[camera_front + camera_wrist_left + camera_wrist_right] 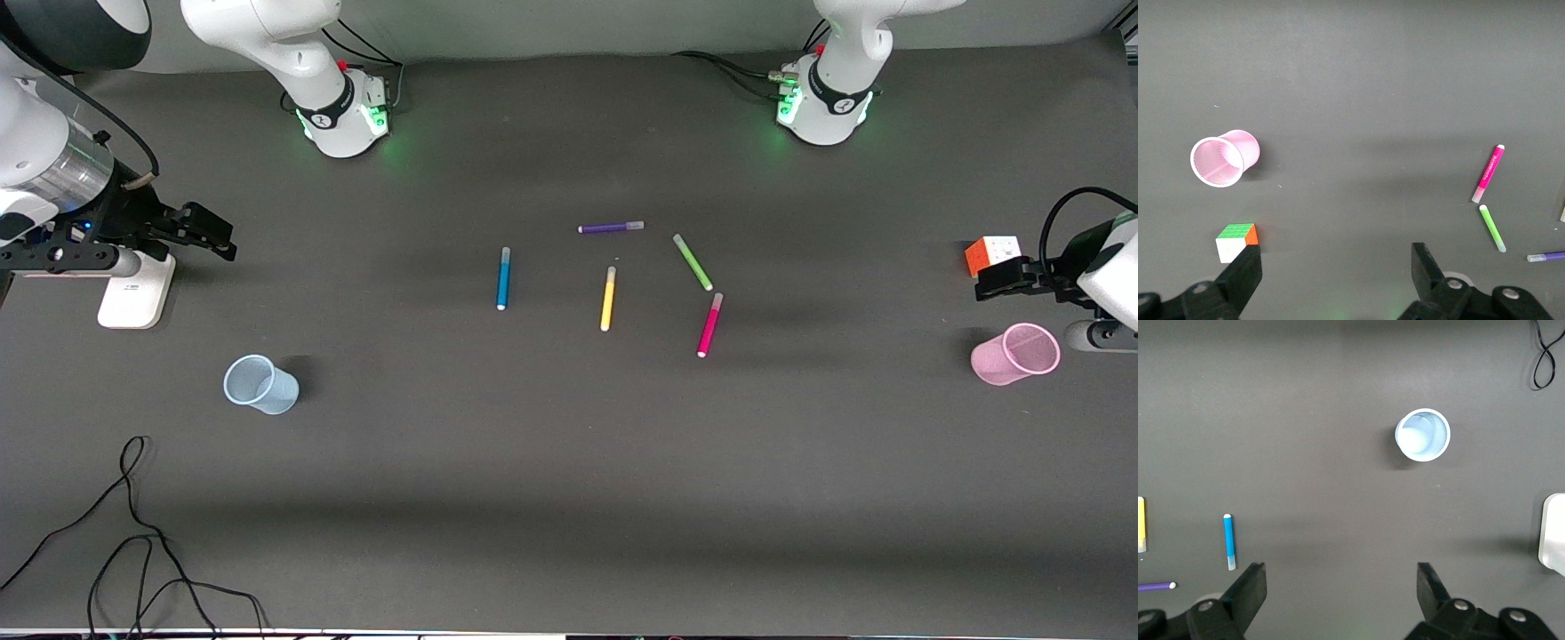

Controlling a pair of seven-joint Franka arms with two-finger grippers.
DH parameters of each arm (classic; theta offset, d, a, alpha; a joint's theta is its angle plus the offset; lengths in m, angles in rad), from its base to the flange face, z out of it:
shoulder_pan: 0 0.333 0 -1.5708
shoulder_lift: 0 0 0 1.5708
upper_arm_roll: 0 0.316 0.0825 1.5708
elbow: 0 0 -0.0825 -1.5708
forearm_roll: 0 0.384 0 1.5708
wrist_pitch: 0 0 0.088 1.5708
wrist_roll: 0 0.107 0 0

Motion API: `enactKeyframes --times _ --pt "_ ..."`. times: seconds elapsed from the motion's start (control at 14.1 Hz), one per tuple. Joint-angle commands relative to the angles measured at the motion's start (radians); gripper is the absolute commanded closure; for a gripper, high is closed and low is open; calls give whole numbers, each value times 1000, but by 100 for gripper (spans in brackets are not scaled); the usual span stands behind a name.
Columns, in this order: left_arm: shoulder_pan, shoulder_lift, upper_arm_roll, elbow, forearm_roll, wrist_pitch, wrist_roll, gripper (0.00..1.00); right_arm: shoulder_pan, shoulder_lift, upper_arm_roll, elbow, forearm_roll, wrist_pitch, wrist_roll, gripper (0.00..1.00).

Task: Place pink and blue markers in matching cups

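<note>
Standing empty: blue cup [260,385] and pink cup [1016,354]; left pincer [1337,273] and right pincer [1341,590] both gape apart.

We find five pens mid-table. The outer pen [503,278] lies toward the right arm's end, with the middle pen [608,299] beside it and the far pen [611,228] farther from the camera than both. The slanted pen [693,262] lies toward the left arm's end, its near tip just beside the nearest pen [709,325]. One cup [260,385] sits at the right arm's end, nearer than a block [133,298]. The other cup [1015,354] sits at the left arm's end, nearer than the cube [991,254].
</note>
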Motion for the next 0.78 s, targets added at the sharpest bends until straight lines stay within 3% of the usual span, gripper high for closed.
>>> enactKeyframes --times 0.0,0.35,0.71 --pt "-3 0 -3 12 0 -18 -11 0 8 5 1 19 -21 -16 -7 0" --pt "-4 0 -3 13 0 -18 -11 0 9 40 3 49 -12 -16 -2 0" --pt "-1 0 -3 13 0 -18 -11 0 95 108 7 85 -8 -21 66 0"
